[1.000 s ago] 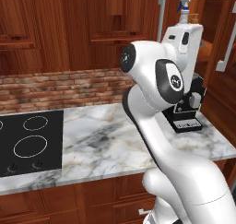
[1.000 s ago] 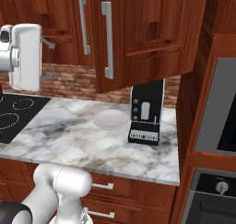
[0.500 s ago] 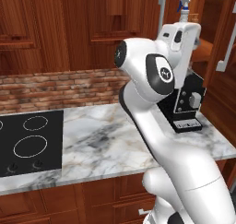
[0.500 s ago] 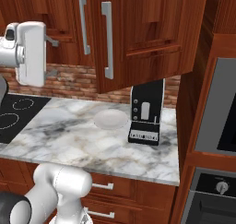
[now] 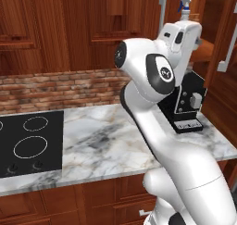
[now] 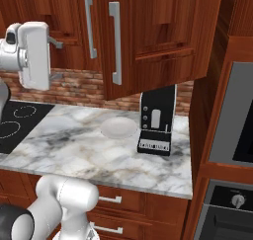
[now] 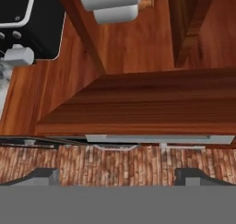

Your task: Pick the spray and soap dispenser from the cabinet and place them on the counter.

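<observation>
A: Where was the gripper [image 7: 115,176] placed, and how were the jaws set?

B: It was raised to the height of the cabinet [image 6: 148,36], and the jaws were seen spread wide with nothing between them; only brick wall and the underside of an open door were framed past the fingertips [image 7: 44,176].

A: And the task's things?

B: The spray [image 5: 185,7] was spotted upright on the shelf inside the open cabinet, its blue trigger showing just above the white hand in the left base view. In the hand view two pale cylinders were seen at the top edge (which of them was the soap dispenser [image 7: 117,13] could not be told with certainty). Neither had been brought to the counter [image 5: 102,145].

A: What might have gone wrong?

B: The open door could have been struck by the wrist if the hand were swung in too low. The spray, being slim and tall, could have been toppled by a glancing finger, and the black coffee machine [image 6: 157,119] below might have been clipped on the way down.
</observation>
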You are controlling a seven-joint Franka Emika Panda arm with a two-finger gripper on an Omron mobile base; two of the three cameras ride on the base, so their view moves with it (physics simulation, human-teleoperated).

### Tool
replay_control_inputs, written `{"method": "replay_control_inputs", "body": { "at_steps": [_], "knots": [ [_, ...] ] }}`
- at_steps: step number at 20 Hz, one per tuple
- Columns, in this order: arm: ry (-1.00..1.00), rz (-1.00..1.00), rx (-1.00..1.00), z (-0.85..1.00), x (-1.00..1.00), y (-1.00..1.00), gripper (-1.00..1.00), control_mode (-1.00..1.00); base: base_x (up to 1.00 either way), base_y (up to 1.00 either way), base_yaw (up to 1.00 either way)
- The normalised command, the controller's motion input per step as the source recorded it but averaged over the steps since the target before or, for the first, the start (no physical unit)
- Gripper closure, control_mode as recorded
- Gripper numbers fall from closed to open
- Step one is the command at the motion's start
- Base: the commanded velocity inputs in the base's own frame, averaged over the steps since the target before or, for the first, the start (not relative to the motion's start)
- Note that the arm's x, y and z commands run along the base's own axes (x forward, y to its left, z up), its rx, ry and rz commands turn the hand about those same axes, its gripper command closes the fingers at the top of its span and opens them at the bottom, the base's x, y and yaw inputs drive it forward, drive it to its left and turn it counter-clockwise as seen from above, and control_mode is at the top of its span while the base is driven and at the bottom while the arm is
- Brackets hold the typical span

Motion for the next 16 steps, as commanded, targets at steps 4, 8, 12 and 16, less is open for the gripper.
{"method": "replay_control_inputs", "body": {
  "at_steps": [4,8,12,16],
  "knots": [
    [-0.10,0.00,0.00,0.00,0.07,-0.14,-1.00,-1.00,0.00,0.00,0.00],
    [-0.05,0.00,0.00,0.00,0.18,-0.16,-1.00,-1.00,0.00,0.00,0.00],
    [0.00,-0.06,0.00,0.00,0.32,-0.04,-1.00,-1.00,0.00,0.00,0.00],
    [0.00,-0.15,0.00,0.00,0.38,0.00,-1.00,-1.00,0.00,0.00,0.00]
  ]
}}
